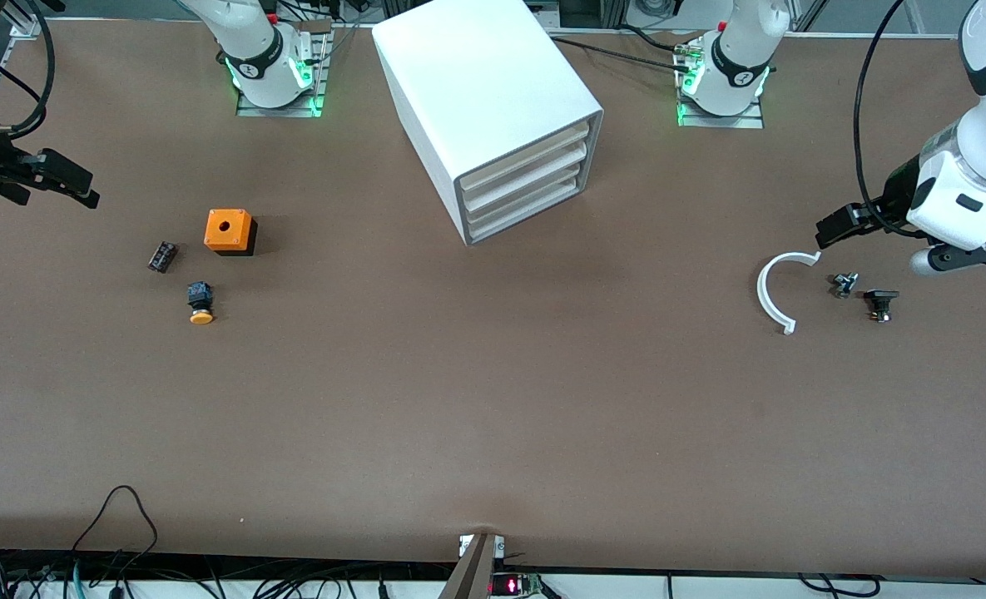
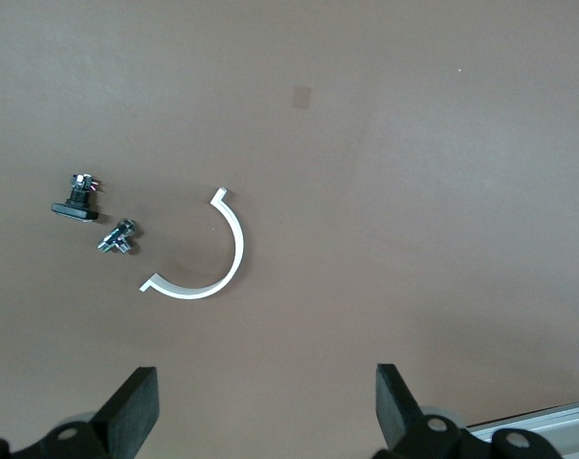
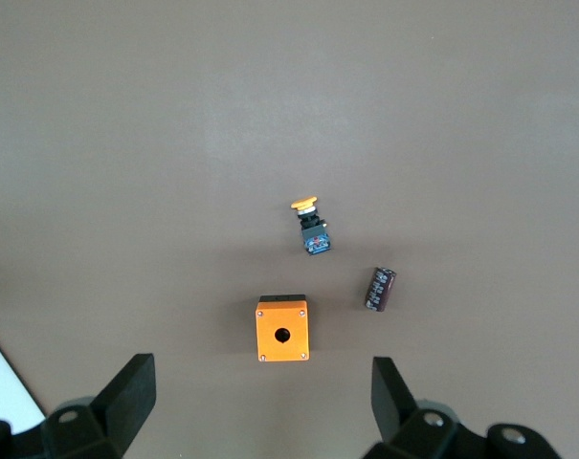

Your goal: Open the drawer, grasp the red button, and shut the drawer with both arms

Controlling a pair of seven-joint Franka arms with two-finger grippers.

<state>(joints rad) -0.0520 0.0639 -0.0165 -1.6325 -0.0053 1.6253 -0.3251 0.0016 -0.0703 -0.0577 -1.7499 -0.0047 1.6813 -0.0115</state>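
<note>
Front view: white cabinet [image 1: 493,116] sits mid-tabletop [image 1: 493,399] near the arm bases, all drawers [image 1: 519,185] shut flush. No red-capped button visible. Right pincer [image 1: 64,183] hangs over the right arm's end of the tabletop, left pincer [image 1: 846,226] over the left arm's end by a white curved strip [image 1: 774,291].

Left wrist view: left pincer [image 2: 265,406] spread, nothing in it; curved strip [image 2: 208,263] and two small dark parts [image 2: 98,220] below.

Right wrist view: right pincer [image 3: 260,402] spread, nothing held; orange cube [image 3: 281,329], yellow-capped button [image 3: 312,228], black cylinder [image 3: 381,289] below.
</note>
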